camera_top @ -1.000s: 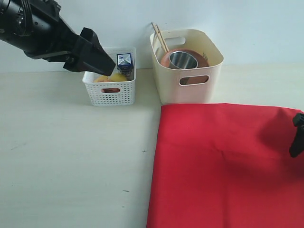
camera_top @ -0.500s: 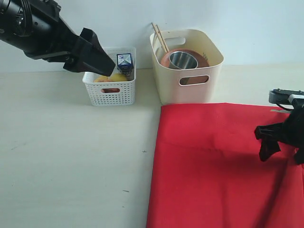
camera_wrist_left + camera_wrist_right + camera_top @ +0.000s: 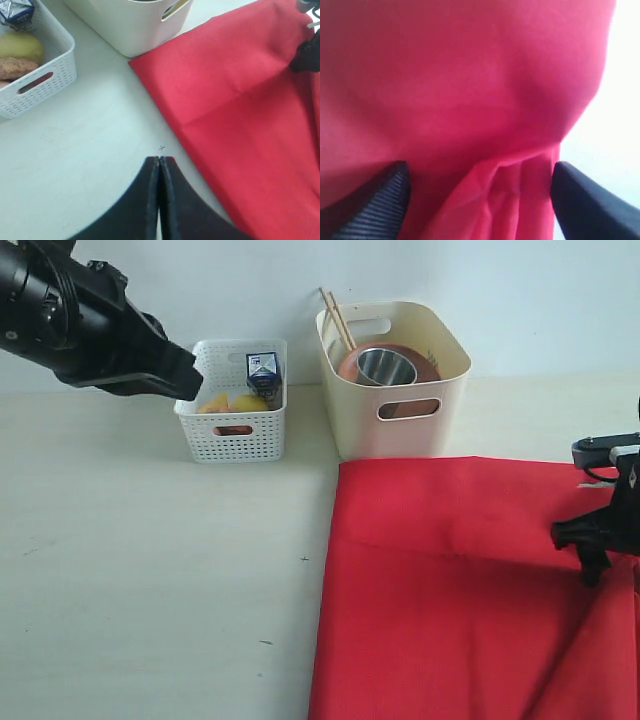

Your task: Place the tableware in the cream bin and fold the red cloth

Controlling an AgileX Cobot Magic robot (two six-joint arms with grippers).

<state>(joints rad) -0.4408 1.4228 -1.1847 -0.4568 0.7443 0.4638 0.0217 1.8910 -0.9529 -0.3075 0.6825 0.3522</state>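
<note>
The wide-spread right hand [image 3: 480, 172] straddles a bunched fold of red cloth [image 3: 470, 75].

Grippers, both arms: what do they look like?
Left arm: bulky matte black housing; left gripper has two smooth black fingers tapering to thin tips. Right gripper: black fingers, one pad ribbed; a grey bracket sits above it in the exterior view.

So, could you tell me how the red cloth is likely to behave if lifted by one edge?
Probably floppy: the red cloth bunches into soft folds between the open jaws of the right gripper. It looks thin and light, lying flat with faint creases, so it should drape and trail rather than hold shape. Pushed, it would likely wrinkle rather than slide whole.
</note>
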